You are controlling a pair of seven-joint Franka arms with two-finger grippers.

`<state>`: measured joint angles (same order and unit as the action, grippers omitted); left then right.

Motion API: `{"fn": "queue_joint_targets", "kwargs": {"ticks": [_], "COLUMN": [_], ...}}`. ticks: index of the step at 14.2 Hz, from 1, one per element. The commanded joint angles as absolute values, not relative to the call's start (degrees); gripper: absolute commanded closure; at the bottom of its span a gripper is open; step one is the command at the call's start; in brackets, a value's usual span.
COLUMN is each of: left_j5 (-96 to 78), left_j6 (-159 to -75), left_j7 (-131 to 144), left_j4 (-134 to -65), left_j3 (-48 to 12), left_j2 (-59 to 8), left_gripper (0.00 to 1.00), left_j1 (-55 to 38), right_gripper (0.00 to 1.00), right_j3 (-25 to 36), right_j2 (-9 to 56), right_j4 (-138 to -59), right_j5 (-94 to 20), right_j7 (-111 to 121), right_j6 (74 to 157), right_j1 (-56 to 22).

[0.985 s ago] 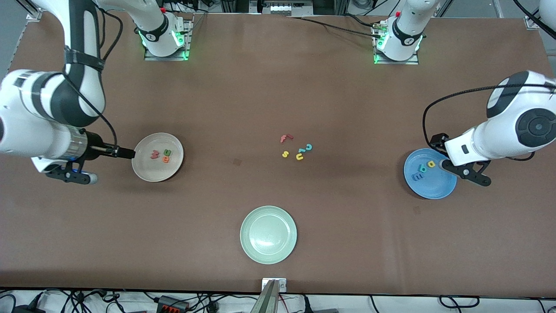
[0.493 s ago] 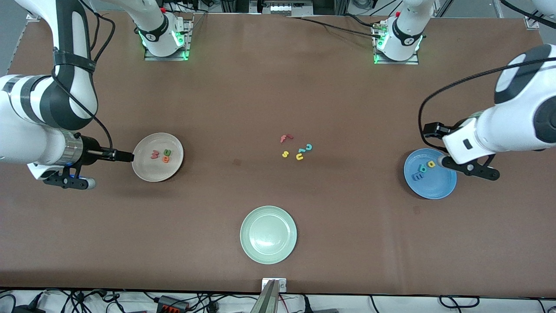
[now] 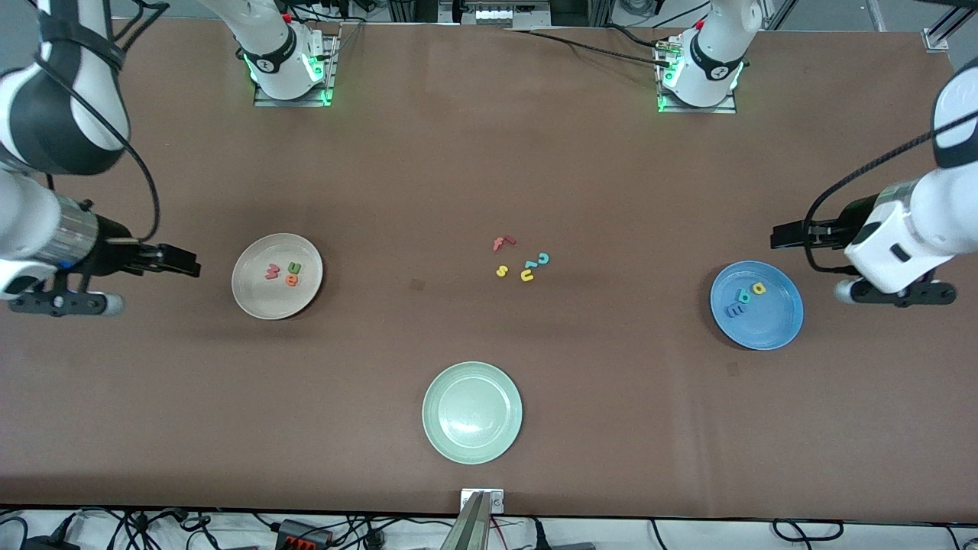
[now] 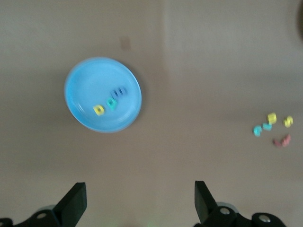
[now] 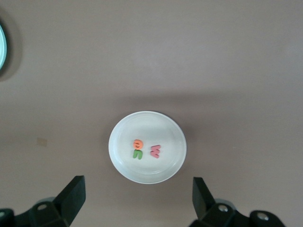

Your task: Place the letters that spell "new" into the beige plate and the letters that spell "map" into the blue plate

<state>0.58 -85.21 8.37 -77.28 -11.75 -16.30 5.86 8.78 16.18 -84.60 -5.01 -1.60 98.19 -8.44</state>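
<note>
Now that both arms have drawn back from their plates, the right gripper (image 3: pixel 179 263) and left gripper (image 3: pixel 787 235) hang empty with fingers spread wide. Beyond the right fingertips, the beige plate (image 3: pixel 260 298) holds the letters that spell "new" (image 3: pixel 283 273); beyond the left, the blue plate (image 3: pixel 772 325) holds the letters that spell "map" (image 3: pixel 745 298), and sorting looks finished. Bare table surrounds both plates, well inside its edges.
</note>
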Motion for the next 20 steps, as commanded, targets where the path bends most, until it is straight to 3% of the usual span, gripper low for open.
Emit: {"fn": "queue_joint_targets", "kwargs": {"ticks": [1, 3, 6, 13, 20], "left_j5": [-0.97, -0.97, -0.88, -0.44, -0.26], "left_j6": [-100.14, -106.15, -106.7, -99.94, -99.67], "left_j7": [6.77, 2.83, 0.09, -1.23, -2.45], "left_j4": [-96.8, -102.81, -104.68, -101.0, -101.07], "left_j3": [-2.05, -0.18, -0.18, -1.23, -1.14], "left_j2": [-1.79, 2.27, 3.61, 2.11, 2.2], "left_gripper": [0.0, 0.0, 0.0, 0.0, 0.0], "left_j1": [-1.21, -3.07, -3.16, -2.99, -2.81], "right_gripper": [0.0, 0.0, 0.0, 0.0, 0.0], "right_j3": [6.07, 3.18, 1.76, 2.02, 2.11], "right_j2": [12.58, 10.38, 7.92, 3.44, -0.34], "right_j4": [-85.34, -85.34, -85.34, -88.93, -94.2], "right_j5": [-0.28, 0.09, 0.44, 2.9, 2.99], "right_j7": [-0.71, -0.27, -0.35, 2.11, 2.99], "right_j6": [98.61, 98.18, 94.23, 93.78, 94.74], "right_j1": [-3.8, 2.08, 3.87, 3.17, 2.81]}}
